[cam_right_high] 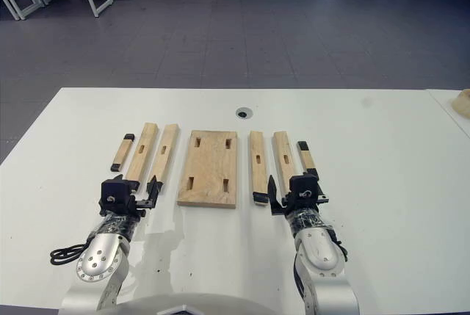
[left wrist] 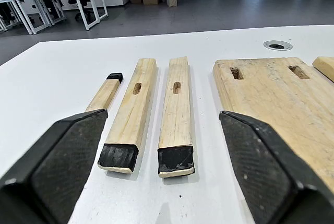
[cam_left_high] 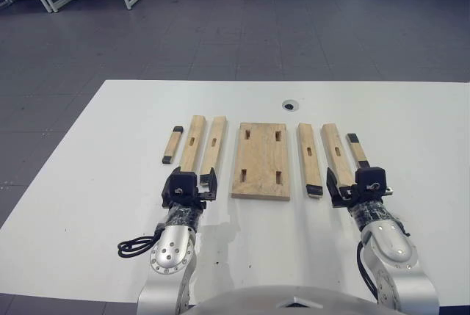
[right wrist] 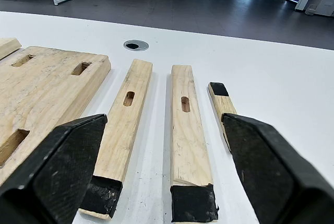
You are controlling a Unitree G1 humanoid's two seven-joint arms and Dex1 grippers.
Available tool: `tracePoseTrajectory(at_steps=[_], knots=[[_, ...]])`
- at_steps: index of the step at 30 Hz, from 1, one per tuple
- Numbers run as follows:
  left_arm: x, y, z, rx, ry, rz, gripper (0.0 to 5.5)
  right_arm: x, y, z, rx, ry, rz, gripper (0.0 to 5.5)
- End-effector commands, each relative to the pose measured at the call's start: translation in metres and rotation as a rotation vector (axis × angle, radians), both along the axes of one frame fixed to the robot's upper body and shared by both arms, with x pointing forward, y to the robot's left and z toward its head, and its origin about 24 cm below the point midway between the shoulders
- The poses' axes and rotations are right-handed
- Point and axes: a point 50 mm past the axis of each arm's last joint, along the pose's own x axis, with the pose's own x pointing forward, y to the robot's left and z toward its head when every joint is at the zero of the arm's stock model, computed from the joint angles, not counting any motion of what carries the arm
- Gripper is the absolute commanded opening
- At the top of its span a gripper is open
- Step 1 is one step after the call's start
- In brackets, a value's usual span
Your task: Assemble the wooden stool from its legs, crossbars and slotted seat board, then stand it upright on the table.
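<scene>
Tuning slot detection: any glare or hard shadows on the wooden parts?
Left eye view: seat board evenly lit, no glare, slots read dark; faint sheen on the table beside the left gripper. Left wrist view: the legs cast only thin, soft shadows.

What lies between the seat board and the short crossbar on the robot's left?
Two slotted legs lie there side by side, the outer leg and the inner leg, as the left eye view shows.

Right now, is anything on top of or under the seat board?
Nothing lies on the seat board: its four slots show open and bare. It rests flat on the white table, so its underside is hidden.
</scene>
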Motion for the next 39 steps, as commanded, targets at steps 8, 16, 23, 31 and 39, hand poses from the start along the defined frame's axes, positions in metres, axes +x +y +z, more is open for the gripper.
tracePoseTrajectory(at_steps=[8,16,23,31,39], knots=[[0.002,-0.0002,0.0004,-0.012,0.001,0.003,3.97,0.0018,-0.001,-0.0014,-0.01,0.012,-0.006,4.04],[0.0007,-0.0014,-0.0015,-0.015,0.009,-0.005,3.97,-0.001,-0.0013,-0.0036,-0.005,0.021,-0.01,4.04],[0.0012,-0.0016,-0.0009,-0.016,0.006,0.001,3.97,0.0012,-0.0019,-0.0032,0.001,0.025,-0.013,4.04],[0.0022,0.0007,0.0,-0.01,0.006,0.007,3.97,0.002,-0.0004,-0.0024,0.005,0.024,-0.014,4.04],[-0.0003,0.0018,0.0004,-0.009,0.01,0.016,3.97,0.0005,-0.0007,-0.0028,0.003,0.029,-0.013,4.04]])
